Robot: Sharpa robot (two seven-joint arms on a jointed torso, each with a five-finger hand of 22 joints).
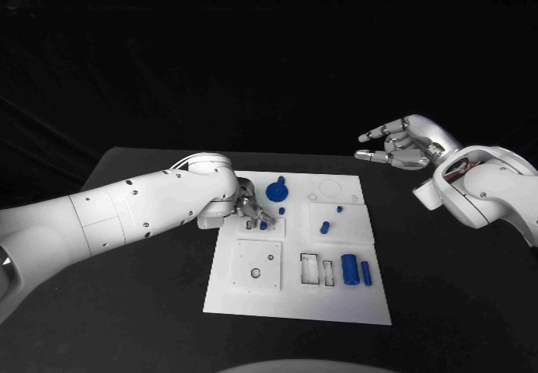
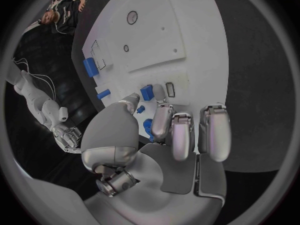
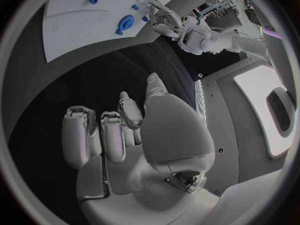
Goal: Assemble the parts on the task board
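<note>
The white task board [image 1: 294, 299] lies mid-table. My left hand [image 1: 249, 210] reaches over its far left part, fingers pointing down. A small blue block [image 1: 263, 225] [image 2: 147, 92] stands on the board right at the thumb and fingertips [image 2: 161, 116]. I cannot tell whether they pinch it. A small blue peg [image 1: 283, 210] [image 2: 140, 109] and a blue gear-like disc [image 1: 277, 189] [image 3: 127, 21] sit just beyond. My right hand [image 1: 398, 144] [image 3: 156, 130] hangs raised off the board's far right corner, fingers spread, holding nothing.
More blue parts lie on the board: two short pegs [image 1: 325, 228] [image 1: 339, 208] in the middle right, and two cylinders [image 1: 351, 270] [image 1: 365, 271] near the right edge beside two slots [image 1: 317, 269]. A square plate with holes [image 1: 258, 264] sits at near left.
</note>
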